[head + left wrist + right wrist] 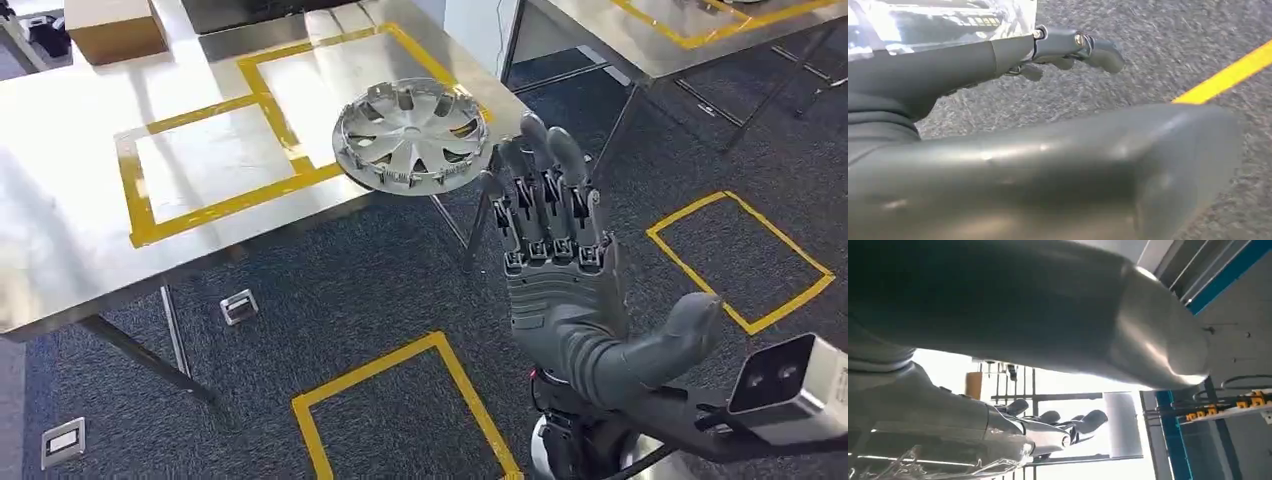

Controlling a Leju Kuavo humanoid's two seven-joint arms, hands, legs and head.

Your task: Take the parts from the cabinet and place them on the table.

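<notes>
Head view: the hubcap (412, 136) lies at centre top on the steel table's (90, 240) corner, overhanging its edge, probably just set down. The right hand (560, 250), fingers straight and apart, holds nothing beside it.

Left wrist view: the left hand (1068, 47) hangs empty, fingers loosely extended, over carpet (1128, 65).

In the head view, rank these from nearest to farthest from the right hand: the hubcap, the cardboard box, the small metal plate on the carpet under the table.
From the right hand:
1. Hubcap, at the table's near corner, just beyond the fingertips.
2. Small metal plate, on the carpet, off toward the robot's left.
3. Cardboard box, at the table's far end, top left of the view.
</notes>
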